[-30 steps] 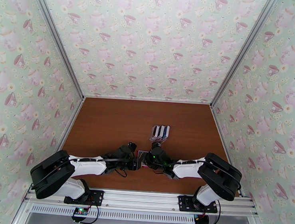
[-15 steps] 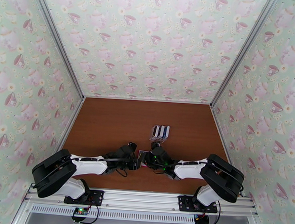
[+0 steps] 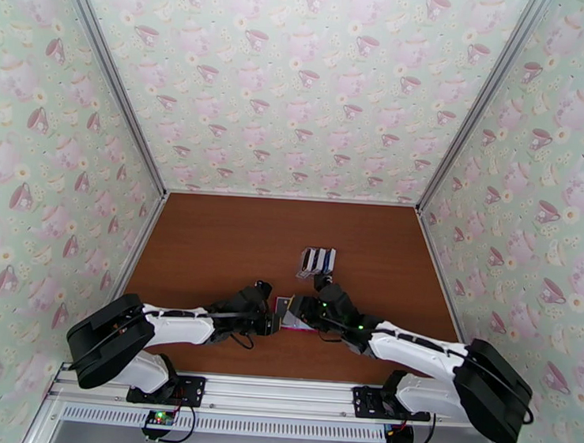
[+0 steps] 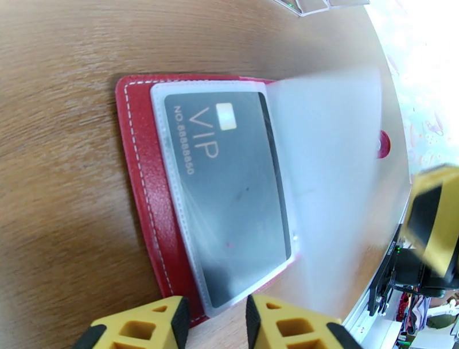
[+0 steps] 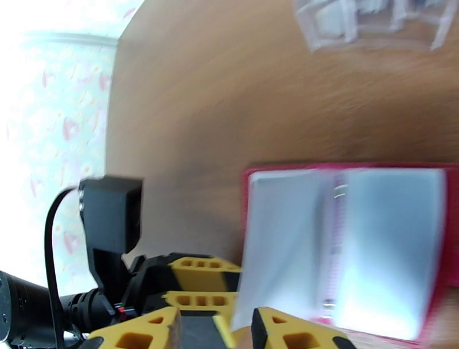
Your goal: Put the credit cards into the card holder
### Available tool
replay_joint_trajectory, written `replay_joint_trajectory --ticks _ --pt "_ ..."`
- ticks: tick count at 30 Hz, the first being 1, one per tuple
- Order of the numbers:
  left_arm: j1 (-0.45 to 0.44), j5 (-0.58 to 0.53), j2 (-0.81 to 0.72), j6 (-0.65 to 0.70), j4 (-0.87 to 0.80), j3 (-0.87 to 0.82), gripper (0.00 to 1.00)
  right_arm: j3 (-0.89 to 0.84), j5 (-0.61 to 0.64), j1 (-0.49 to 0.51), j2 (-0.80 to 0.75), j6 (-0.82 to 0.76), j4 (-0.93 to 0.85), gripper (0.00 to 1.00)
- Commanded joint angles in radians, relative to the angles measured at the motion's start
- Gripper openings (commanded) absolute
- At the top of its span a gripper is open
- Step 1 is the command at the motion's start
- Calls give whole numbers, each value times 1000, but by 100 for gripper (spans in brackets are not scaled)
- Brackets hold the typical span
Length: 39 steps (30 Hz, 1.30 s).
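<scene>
I am seeing one black VIP card (image 4: 229,189) sleeved in the open card holder (image 4: 137,172), other credit cards (image 3: 318,259) waiting in the clear rack (image 3: 305,274), left end effector (image 4: 212,321) and right end effector (image 5: 215,330) narrowly parted, grips indeterminate.

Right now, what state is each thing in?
card holder: open, lying flat on the table.
black card: inside a clear sleeve.
clear rack: upright, cards standing in it.
left end effector: jaws apart at holder's edge, grip unclear.
right end effector: jaws apart.
</scene>
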Motion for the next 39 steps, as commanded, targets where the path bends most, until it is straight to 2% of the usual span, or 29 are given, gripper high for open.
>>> replay_joint_trajectory --ticks 1,3,12,18,36,37,39 --pt "-1 -72 85 -4 -174 -51 32 11 43 -10 -8 -69 -138 41" --pt "-1 -74 75 -4 -178 -47 25 13 24 -9 32 -81 -112 41" --pt "1 -72 48 8 -199 -22 17 42 -67 -9 213 -77 98 39" --pt "7 -75 32 22 -207 -16 9 84 -62 -9 234 -90 81 39" --pt "43 -68 38 58 -226 24 4 124 -111 -8 416 -69 195 35" --pt "49 -67 34 61 -231 27 4 121 -113 -8 418 -67 196 35" --pt "54 -62 25 67 -241 35 14 117 -117 -9 413 -69 196 35"
